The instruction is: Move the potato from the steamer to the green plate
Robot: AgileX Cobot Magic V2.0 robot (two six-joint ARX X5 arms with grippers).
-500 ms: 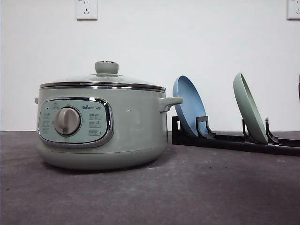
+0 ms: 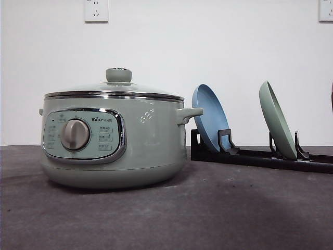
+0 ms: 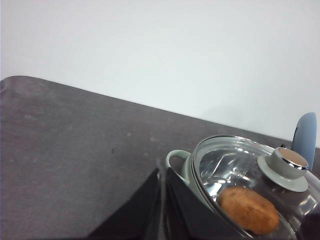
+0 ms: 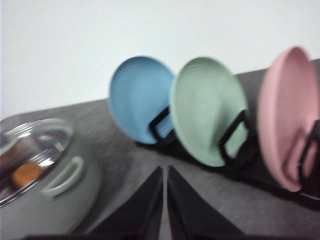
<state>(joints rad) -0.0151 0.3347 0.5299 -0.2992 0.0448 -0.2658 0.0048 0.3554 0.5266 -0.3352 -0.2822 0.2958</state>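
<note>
The pale green steamer [image 2: 112,140] stands on the left of the table with its glass lid [image 3: 235,170] on. Through the lid the orange-brown potato [image 3: 248,210] lies inside; it also shows as a blurred potato [image 4: 27,174] in the right wrist view. The green plate [image 2: 277,121] stands on edge in a black rack [image 2: 260,156] at the right. My left gripper [image 3: 162,172] is shut and empty, just beside the steamer's side handle [image 3: 176,157]. My right gripper [image 4: 165,169] is shut and empty, in front of the green plate [image 4: 210,110] and short of it.
A blue plate [image 2: 209,115] stands in the rack between steamer and green plate, close to the steamer's handle. A pink plate [image 4: 290,115] stands past the green one. The lid's green knob [image 2: 118,75] tops the steamer. Dark tabletop [image 2: 218,213] stretches in front.
The steamer and plates have not moved. A small bright reflection has appeared on the steamer's side wall, and the shading on the table at the right has shifted slightly.
</note>
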